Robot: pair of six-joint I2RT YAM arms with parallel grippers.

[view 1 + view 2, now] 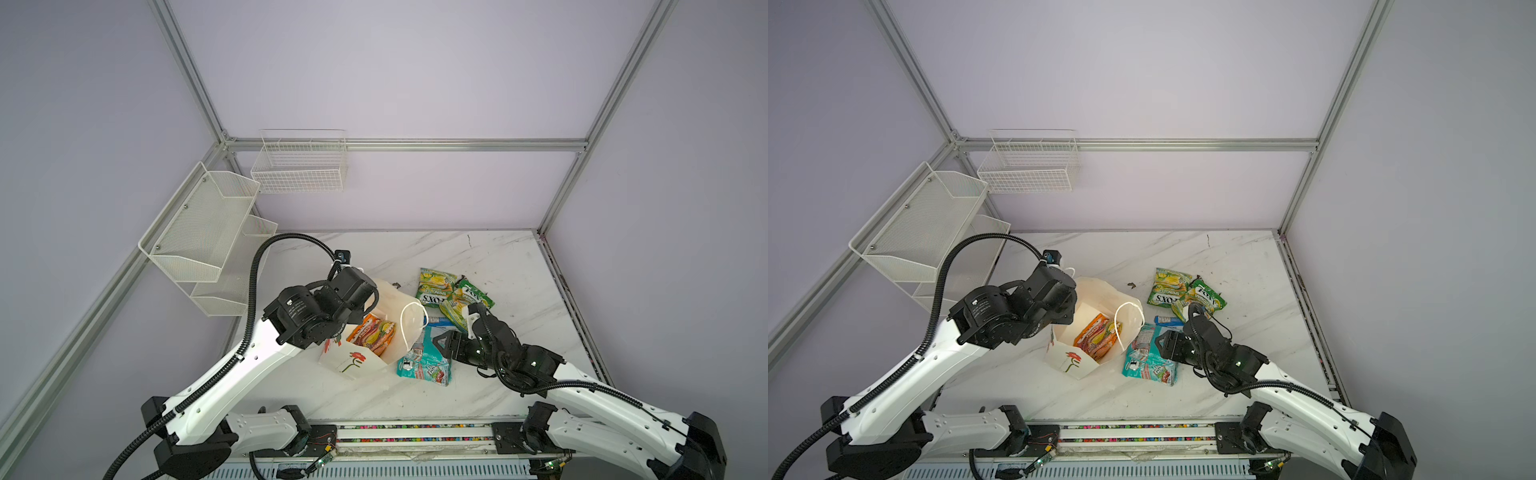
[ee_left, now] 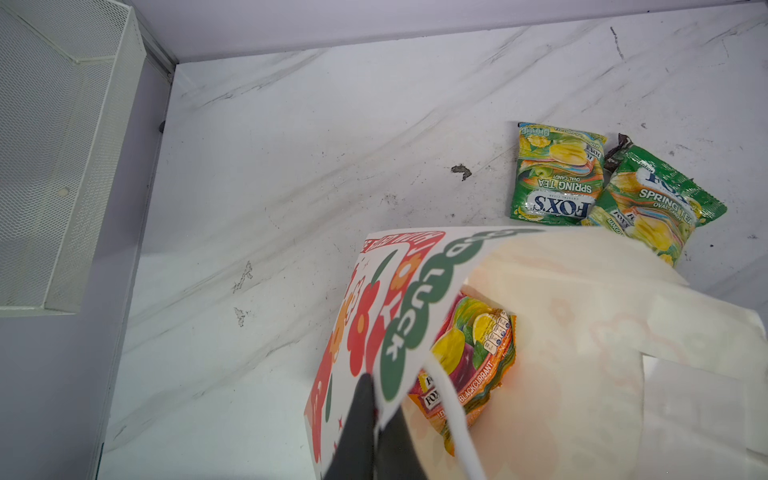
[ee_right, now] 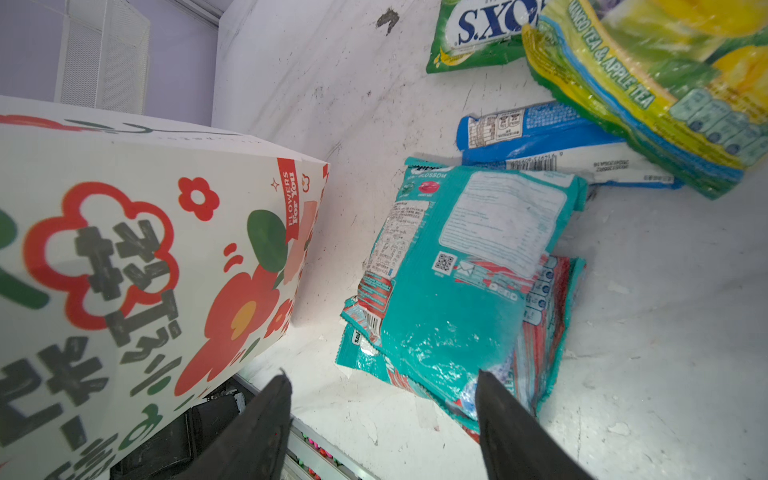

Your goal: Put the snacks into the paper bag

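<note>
1. Two teal glossy flat candy packets (image 1: 424, 365) lie stacked on the white marble-patterned tabletop (image 1: 498, 266), just beside the tall white paper bag with red flower prints (image 1: 353, 359), on its right in both top views; the upper packet lies back side up.
2. The right gripper (image 3: 382, 386) hovers over the near end of that stack, beside the bag's printed wall. Its jaws stand wide apart and hold nothing.
3. The bag stands on the tabletop with its mouth open upward and one white cord handle (image 1: 409, 328) looped over the right rim.
4. The left gripper (image 2: 378, 415) is closed on the bag's rim at the left side, one finger outside and one inside the wall.
5. An orange-pink glossy candy packet (image 2: 469, 357) lies inside the bag, at the bottom.
6. A blue bar wrapper (image 3: 540, 137) lies beyond the teal stack, right of the bag, partly under a green-yellow candy packet (image 3: 648, 83).
7. Two further green-yellow packets (image 2: 557, 174) (image 2: 660, 208) lie side by side behind the bag's right side, apart from it
</note>
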